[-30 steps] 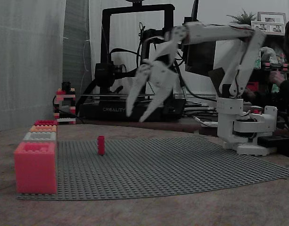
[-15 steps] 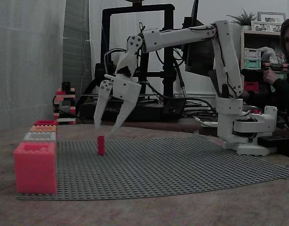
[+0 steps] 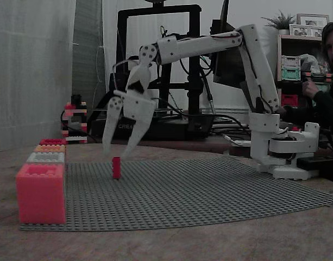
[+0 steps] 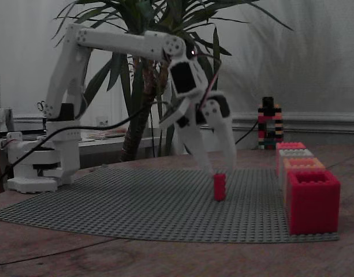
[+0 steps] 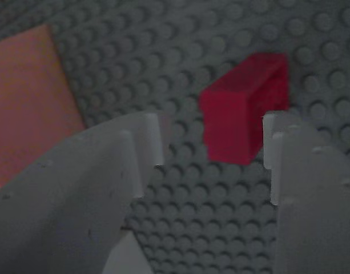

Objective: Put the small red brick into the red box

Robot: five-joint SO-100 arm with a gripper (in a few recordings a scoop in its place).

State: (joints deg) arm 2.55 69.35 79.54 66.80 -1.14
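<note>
In a fixed view the gripper (image 3: 117, 151) hung slightly open just above the small red brick (image 3: 116, 168), which stood upright on the grey baseplate (image 3: 209, 190), long axis vertical, well apart from the row of boxes at the left edge. In another fixed view the brick (image 4: 219, 187) stood beneath the fingertips (image 4: 207, 167), near the red box (image 4: 312, 199) (the closest of the row there). In the wrist view the brick (image 5: 243, 106) sat off-centre, hard by the right finger (image 5: 277, 154). That finger could strike its top and tip the brick over.
</note>
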